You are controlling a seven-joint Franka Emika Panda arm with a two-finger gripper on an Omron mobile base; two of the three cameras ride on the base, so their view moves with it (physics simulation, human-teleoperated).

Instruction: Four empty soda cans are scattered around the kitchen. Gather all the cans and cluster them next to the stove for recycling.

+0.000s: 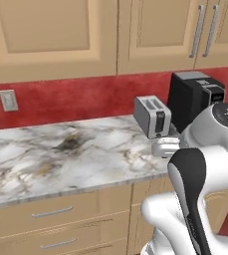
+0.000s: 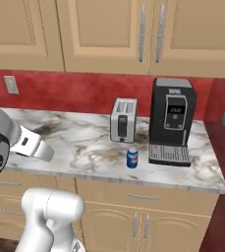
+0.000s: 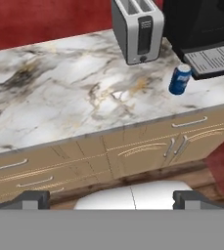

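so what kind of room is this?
A home-style kitchen, rendered: marble-look counter with wooden cabinets above and below, a toaster and coffee machine against a red backsplash, and a blue soda can near the counter's front.

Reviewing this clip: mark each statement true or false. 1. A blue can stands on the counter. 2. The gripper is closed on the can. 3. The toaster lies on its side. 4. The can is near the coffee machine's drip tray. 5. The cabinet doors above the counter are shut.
1. True: the blue soda can stands upright on the marble counter.
2. False: the gripper is open, well short of the can.
3. False: the toaster stands upright.
4. True: it is just left of the coffee machine tray.
5. True: the upper cabinets are closed.
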